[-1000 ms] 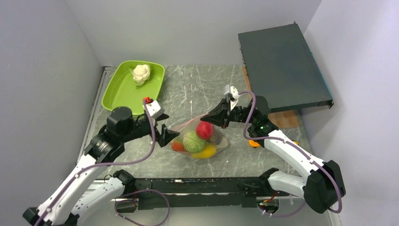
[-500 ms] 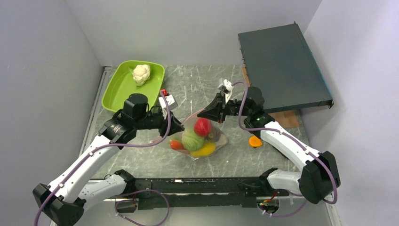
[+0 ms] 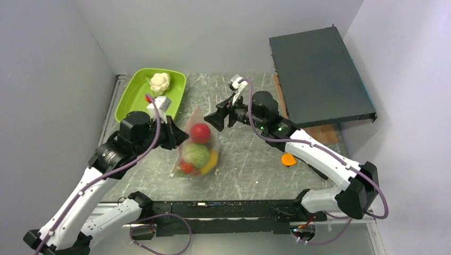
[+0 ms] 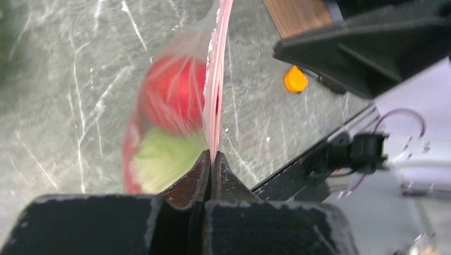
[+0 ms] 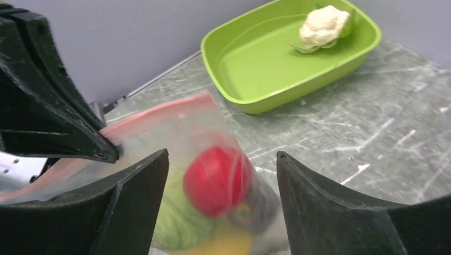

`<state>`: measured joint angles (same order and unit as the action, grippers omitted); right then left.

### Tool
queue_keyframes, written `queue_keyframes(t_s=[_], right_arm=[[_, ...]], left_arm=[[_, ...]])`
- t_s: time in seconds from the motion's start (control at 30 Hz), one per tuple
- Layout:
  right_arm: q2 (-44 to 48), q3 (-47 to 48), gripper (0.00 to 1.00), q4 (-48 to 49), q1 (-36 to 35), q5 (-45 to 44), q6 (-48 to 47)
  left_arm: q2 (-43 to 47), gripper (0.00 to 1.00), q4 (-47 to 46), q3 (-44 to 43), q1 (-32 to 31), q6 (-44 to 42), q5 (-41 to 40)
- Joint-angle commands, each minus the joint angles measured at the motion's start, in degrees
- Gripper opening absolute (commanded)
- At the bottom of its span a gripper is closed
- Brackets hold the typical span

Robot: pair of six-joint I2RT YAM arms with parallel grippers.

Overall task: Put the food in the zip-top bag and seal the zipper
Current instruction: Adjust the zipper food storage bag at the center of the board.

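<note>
The clear zip-top bag [image 3: 198, 151] holds a red piece [image 3: 200, 133], a green one [image 3: 195, 155] and a yellow one [image 3: 213, 159] of the food, blurred by motion. My left gripper [image 4: 211, 157] is shut on the pink zipper [image 4: 218, 79] near the middle of the bag's mouth; in the top view the left gripper [image 3: 183, 139] sits at the bag's left side. My right gripper [image 5: 222, 159] stands open just above the bag [image 5: 213, 159] with nothing gripped, and in the top view the right gripper [image 3: 213, 122] is beside the bag's upper right. A white cauliflower [image 3: 159, 82] lies in the tray.
The lime-green tray [image 3: 138, 101] stands at the back left. A dark flat box [image 3: 319, 69] rests on a wooden board [image 3: 322, 134] at the back right. An orange disc [image 3: 287, 159] lies on the grey marbled table under my right arm.
My left gripper closed on the bag's zipper and drew the bag to the left. My right gripper let go of the bag, opened and moved left and back.
</note>
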<state>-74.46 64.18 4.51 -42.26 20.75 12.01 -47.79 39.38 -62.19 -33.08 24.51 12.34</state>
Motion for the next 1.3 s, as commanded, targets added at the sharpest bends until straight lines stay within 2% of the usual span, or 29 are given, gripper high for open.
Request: queue_keyframes(t_s=[0.0,0.1,0.13,0.2,0.3,0.4,0.5,0.67,0.73,0.87,0.97,1.03,1.17,1.23,1.27], right_arm=[[1.06,3.88,0.78,-6.31,-5.31,-19.96,-2.0],[2.92,1.13,0.88,-5.98,-6.33,-29.66,1.02],[3.5,0.56,0.9,-6.99,-5.71,-33.45,1.71],[5.11,0.15,0.9,-8.02,-5.03,-34.56,1.18],[11.12,-6.91,0.9,1.22,-5.93,-23.99,-2.41],[15.23,-13.33,0.9,10.27,-9.85,-13.7,-4.08],[16.52,-19.64,0.9,18.52,-15.37,-11.54,-4.57],[15.6,-29.13,0.9,34.91,-25.97,-21.05,-10.25],[13.86,-29.49,0.9,38.28,-28.45,-25.2,-11.44],[10.49,-28.57,0.89,42.21,-30.78,-27.0,-14.27],[7.57,-26.73,0.88,42.77,-32.97,-33.85,-15.92],[5.88,-25.65,0.83,43.72,-34.01,-37.77,-17.25],[3.93,-24.5,0.69,44.5,-34.53,-39.77,-18.38],[3.51,-24.23,0.56,44.56,-34.61,-39.52,-19.15],[3.64,-24.24,0.47,44.52,-34.56,-40.08,-19.18]], left_arm=[[3.54,0.0,-2.3,-0.71,0.02,22.14,-12.15],[4.92,0.0,-5.29,1.43,-0.04,28.11,-14.62],[5.18,0.0,-5.91,1.6,-0.05,29.31,-14.97],[5.46,0.0,-5.51,1.07,-0.01,30.95,-16.68],[5.98,0.0,-5.04,0.97,-0.03,33.95,-20.12],[6.83,0.0,-6.28,2.32,-0.05,38.56,-24.3],[7.29,0.0,-7.49,3.18,0.02,43.33,-26.79],[7.19,0.0,-7.37,3.12,0.0,49.25,-29.5],[7.1,0.0,-7.56,3.25,-0.01,51.08,-29.63],[6.91,0.0,-8.43,3.66,-0.05,53.55,-29.53],[6.51,0.0,-8.75,3.36,-0.03,54.05,-28.64],[6.53,0.0,-8.68,3.36,-0.05,54.91,-28.43],[7.3,0.0,-9.41,4.03,-0.05,55.88,-28.61],[7.29,0.0,-9.13,3.98,-0.04,56.16,-28.49],[7.4,0.0,-9.34,4.11,-0.01,56.17,-28.24]])
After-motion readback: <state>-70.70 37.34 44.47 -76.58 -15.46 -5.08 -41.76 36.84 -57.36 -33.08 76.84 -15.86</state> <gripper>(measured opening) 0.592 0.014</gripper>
